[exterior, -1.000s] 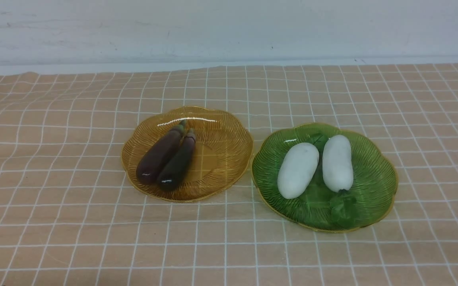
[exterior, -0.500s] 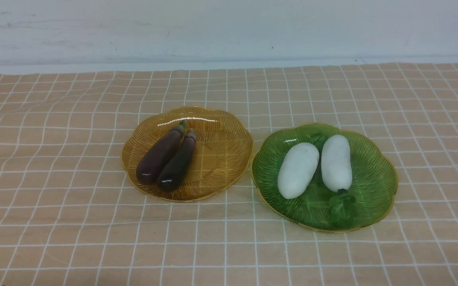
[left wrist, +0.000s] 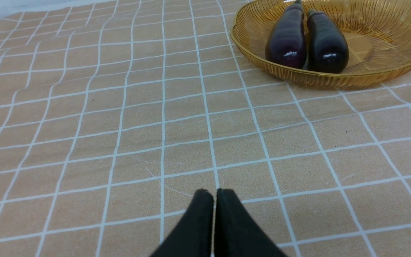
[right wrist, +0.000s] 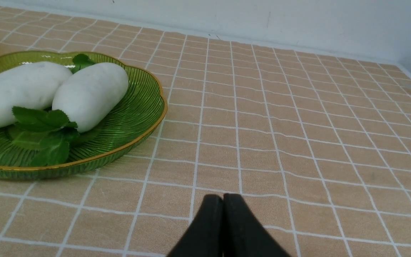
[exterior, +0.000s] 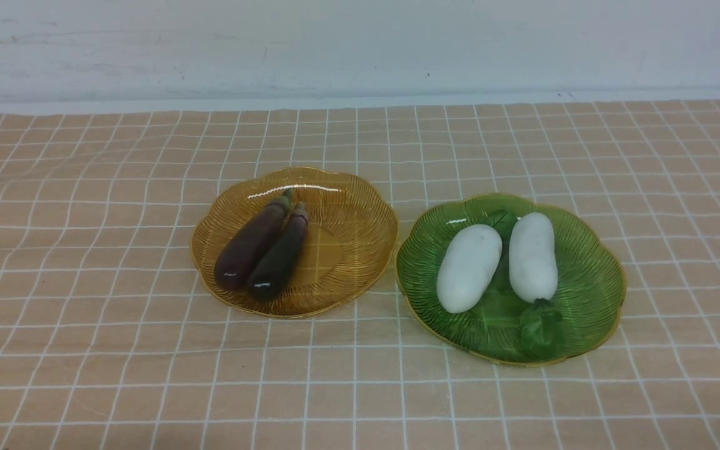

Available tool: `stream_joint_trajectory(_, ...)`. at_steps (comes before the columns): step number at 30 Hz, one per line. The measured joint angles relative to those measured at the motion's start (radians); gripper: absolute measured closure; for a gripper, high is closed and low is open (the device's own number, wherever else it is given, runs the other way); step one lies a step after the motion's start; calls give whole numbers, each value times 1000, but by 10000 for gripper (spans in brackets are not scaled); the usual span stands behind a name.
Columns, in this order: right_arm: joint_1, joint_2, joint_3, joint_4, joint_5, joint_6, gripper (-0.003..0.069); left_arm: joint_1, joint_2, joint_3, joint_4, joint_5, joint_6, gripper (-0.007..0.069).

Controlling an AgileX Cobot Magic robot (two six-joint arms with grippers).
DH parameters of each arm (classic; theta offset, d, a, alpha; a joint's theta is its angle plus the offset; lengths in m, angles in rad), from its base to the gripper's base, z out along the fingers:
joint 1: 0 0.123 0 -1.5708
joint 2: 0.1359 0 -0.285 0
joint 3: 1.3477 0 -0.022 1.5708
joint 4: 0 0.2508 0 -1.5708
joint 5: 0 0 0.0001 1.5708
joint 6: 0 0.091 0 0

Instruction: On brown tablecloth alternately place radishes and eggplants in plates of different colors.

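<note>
Two dark purple eggplants [exterior: 261,248] lie side by side in the amber-yellow plate [exterior: 360,250] on the brown checked tablecloth [exterior: 85,350]. Two white radishes [exterior: 469,267] lie side by side in the green plate [exterior: 591,281]; one's green leaves [exterior: 540,328] point toward the front rim. In the left wrist view my left gripper [left wrist: 214,194] is shut and empty over bare cloth, well short of the amber plate [left wrist: 319,76] and eggplants [left wrist: 287,41]. In the right wrist view my right gripper [right wrist: 223,198] is shut and empty over cloth beside the green plate [right wrist: 134,125] and radishes [right wrist: 90,94]. Neither gripper shows in the front view.
A white wall [exterior: 360,44] stands behind the table's far edge. The cloth has slight wrinkles at the left [exterior: 22,187]. The two plates sit close together, rims nearly touching.
The cloth's far left corner has flattened out. The right radish has rocked slightly in the green plate. The eggplants and plates have not moved.
</note>
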Motion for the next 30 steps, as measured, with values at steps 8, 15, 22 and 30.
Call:
stream_joint_trajectory(8,0,0,-1,0,3,1,674,0,0,0,0,0,0,628)
stream_joint_trajectory(15,0,0,-1,0,3,15,674,0,0,0,0,0,0,628)
stream_joint_trajectory(22,0,0,-1,0,4,21,674,0,0,0,0,0,0,628)
stream_joint_trajectory(30,0,0,-1,-1,4,21,674,0,0,0,0,0,0,628)
